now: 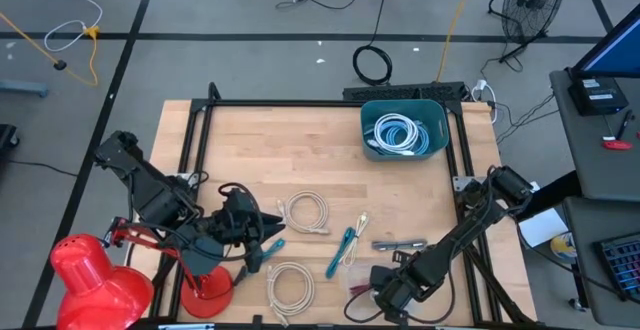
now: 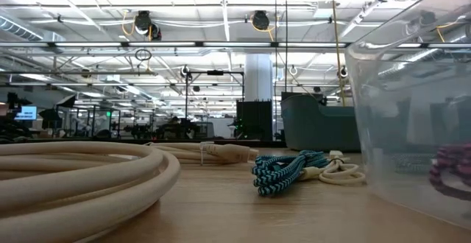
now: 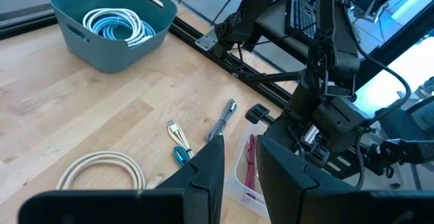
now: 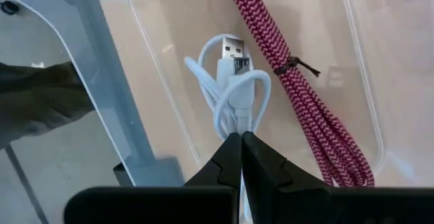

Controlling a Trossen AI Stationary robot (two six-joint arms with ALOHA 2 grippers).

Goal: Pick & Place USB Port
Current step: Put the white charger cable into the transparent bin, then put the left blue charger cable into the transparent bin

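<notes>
1. The right end effector [image 4: 241, 137] hung inside the clear container [image 4: 352, 61], fingers clenched on the white USB cable [image 4: 234, 88] beside the pink cable [image 4: 291, 68].
2. Judged step: picking; reopening the right fingers came next.
3. The left end effector [image 3: 237, 157] waited slightly parted above the desk [image 1: 270, 150].

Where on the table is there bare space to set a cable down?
Bare wood spans the table's back left, beside the teal bin. The front is crowded: cream coils, teal cable, left pincer, right pincer.
</notes>
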